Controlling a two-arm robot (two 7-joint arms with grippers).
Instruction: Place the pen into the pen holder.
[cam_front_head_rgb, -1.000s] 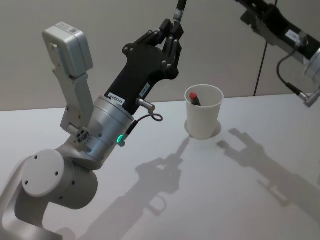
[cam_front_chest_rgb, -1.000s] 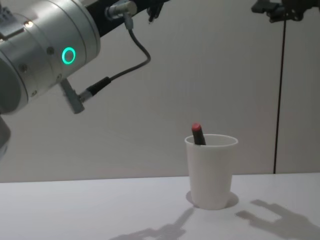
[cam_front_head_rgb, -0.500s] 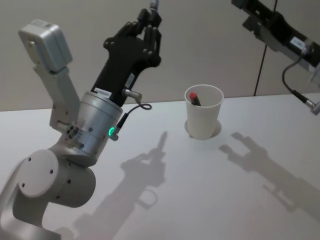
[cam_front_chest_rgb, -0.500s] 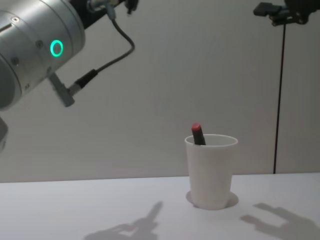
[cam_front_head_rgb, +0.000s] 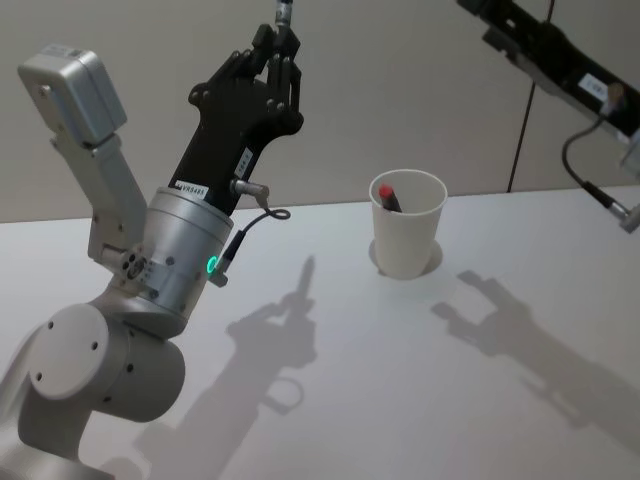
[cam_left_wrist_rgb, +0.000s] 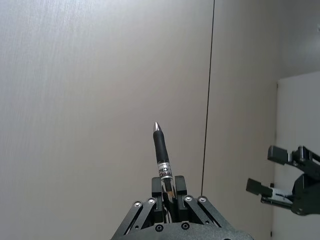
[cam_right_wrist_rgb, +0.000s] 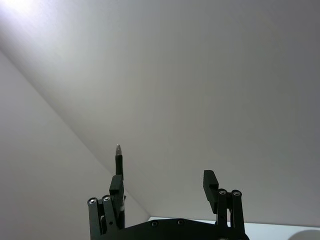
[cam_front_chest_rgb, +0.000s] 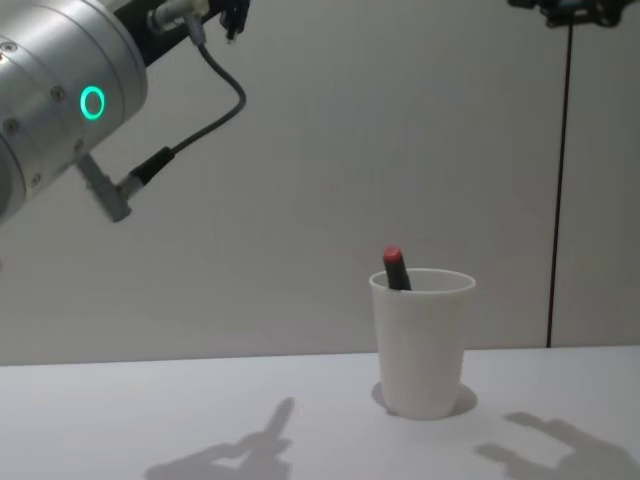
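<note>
Lower left of the head view: left arm, silver and bulky, with a green light ring on the wrist housing, rising toward upper centre. At its tip the left gripper, black, raised high in the upper centre-left of that frame, jaws clamped on the black pen, barrel pointing up and out past the top edge. In the left wrist view the same left gripper at bottom centre, closed around the pen, silver tip uppermost against the bare wall.

On the white table, sharp shadows of both arms across the middle and right of the head view.

Farther back, right of centre: the pen holder, a plain white paper cup, upright near the table's far edge, well apart from the left gripper and lower in the frame. Inside it a dark marker with a red cap, leaning against the left side of the rim, cap poking above it. In the chest view the pen holder at lower centre-right, red-capped marker showing above the rim.

Upper right of the head view: right arm reaching in, raised above the table. In the right wrist view, right gripper at the bottom, fingers spread wide, nothing between them.
</note>
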